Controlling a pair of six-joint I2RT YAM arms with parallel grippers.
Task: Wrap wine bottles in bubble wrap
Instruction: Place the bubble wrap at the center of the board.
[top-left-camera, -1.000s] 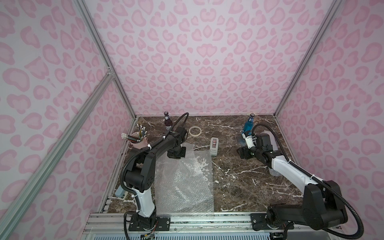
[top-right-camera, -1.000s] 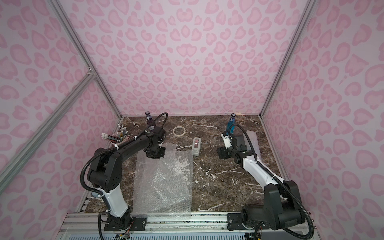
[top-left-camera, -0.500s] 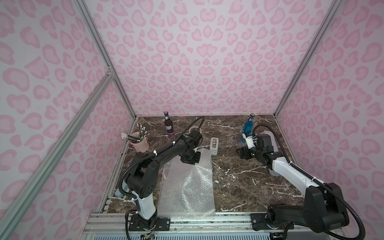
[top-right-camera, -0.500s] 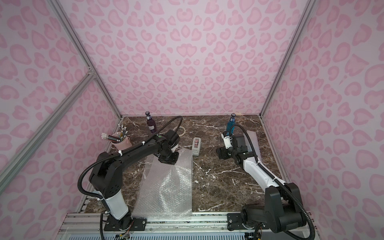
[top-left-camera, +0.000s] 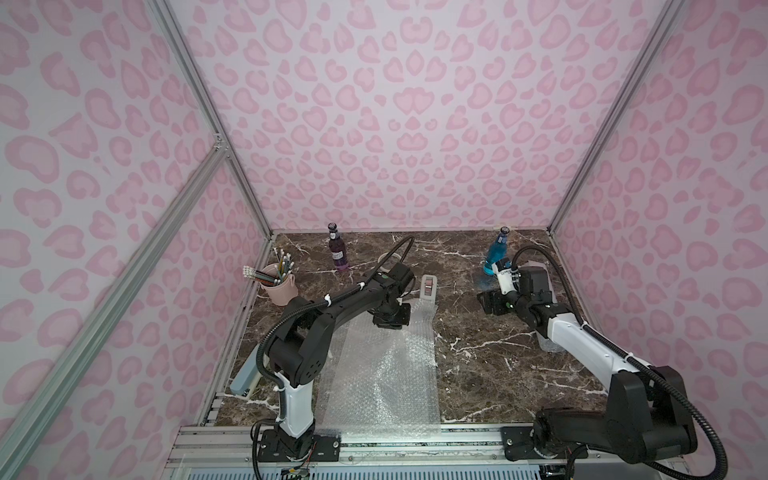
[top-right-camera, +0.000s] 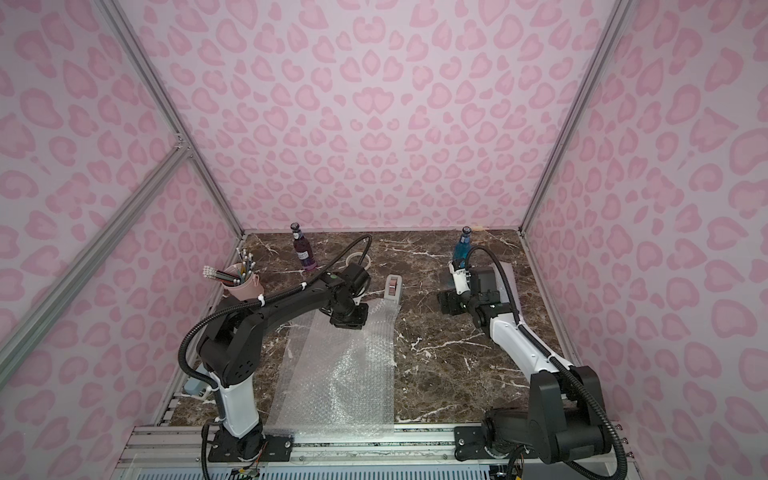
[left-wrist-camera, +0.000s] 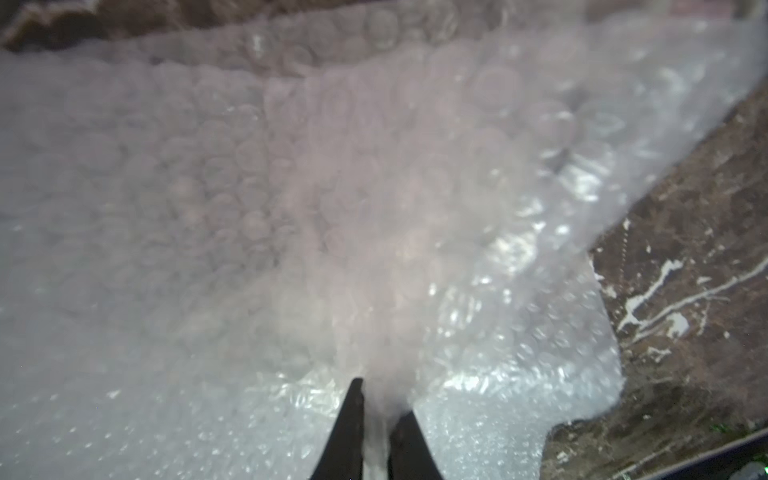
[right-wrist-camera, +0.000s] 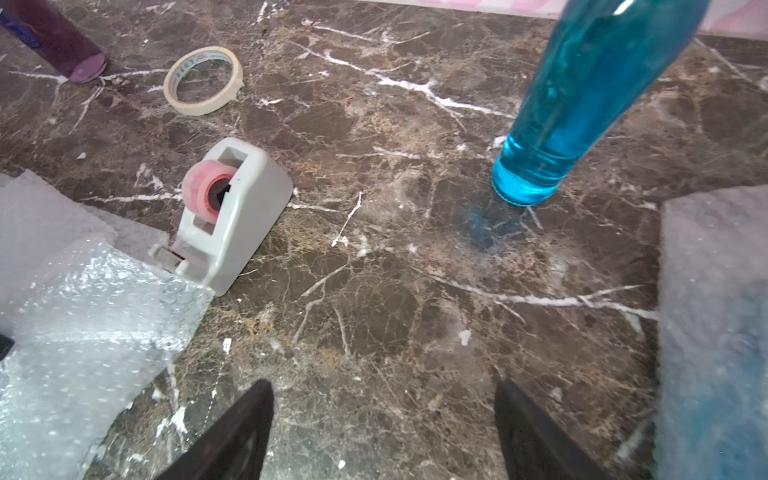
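- Sheet position: clear, bumpy bubble wrap sheet (top-left-camera: 382, 365) lies lengthwise from the table's front edge toward its middle, with the near end over the front rail.
- Change in the last second: left gripper (left-wrist-camera: 380, 399) has hauled the sheet's far end away from the table's left edge toward the centre. The far corner now lies against the grey tape dispenser (right-wrist-camera: 232, 212). The sheet is skewed and bunched at the far end.
- Left gripper state: black fingers (left-wrist-camera: 353, 415) nearly pressed together, pinching a raised fold of wrap that tents up to them.
- Right gripper (right-wrist-camera: 382, 386): jaws spread wide with nothing between, low over the bare dark marble table (top-left-camera: 478, 353). No shift noted.
- Bottles: bright blue slim glass bottle (right-wrist-camera: 582, 104) stands upright near the back right corner, just beyond the right gripper. Dark purple glass bottle (top-left-camera: 337, 251) stands upright near the back edge, left of centre. Neither touches the sheet.
- Second patch of wrap (right-wrist-camera: 715, 311) lies along the right edge with a blue tint beneath; contents not resolvable.
- Reading: the sheet now appears to be within both arms' reach, so staging looks nearly done. No bottle is laid on it yet, so wrapping proper has not begun.
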